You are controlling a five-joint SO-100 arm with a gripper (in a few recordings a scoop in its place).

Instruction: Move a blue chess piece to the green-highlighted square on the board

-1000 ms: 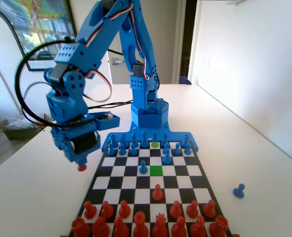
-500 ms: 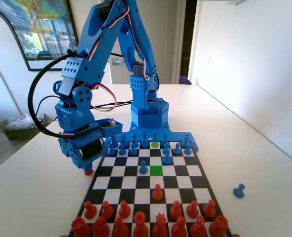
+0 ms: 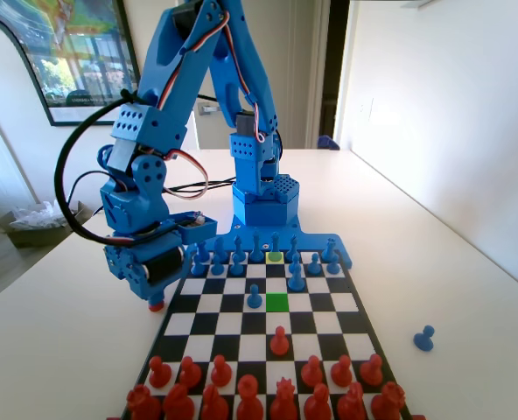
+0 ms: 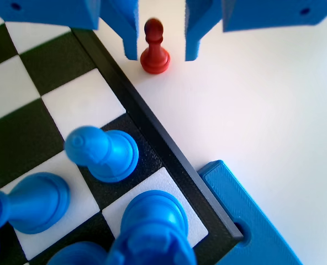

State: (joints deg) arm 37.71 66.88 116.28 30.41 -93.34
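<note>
The pincer (image 4: 161,52) has been lowered beside the board (image 4: 152,132), jaws apart around a red pawn (image 4: 154,48) set on the surface (image 4: 274,121). The green-highlighted square (image 3: 277,302) is left unfilled, so the blue chess piece is judged the next step.

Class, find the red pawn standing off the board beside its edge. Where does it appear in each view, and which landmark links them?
Fixed view: red pawn on the table at the board's left edge, under the gripper.
Wrist view: top centre, between the open jaws.
Shared landmark: the board's black edge.
</note>
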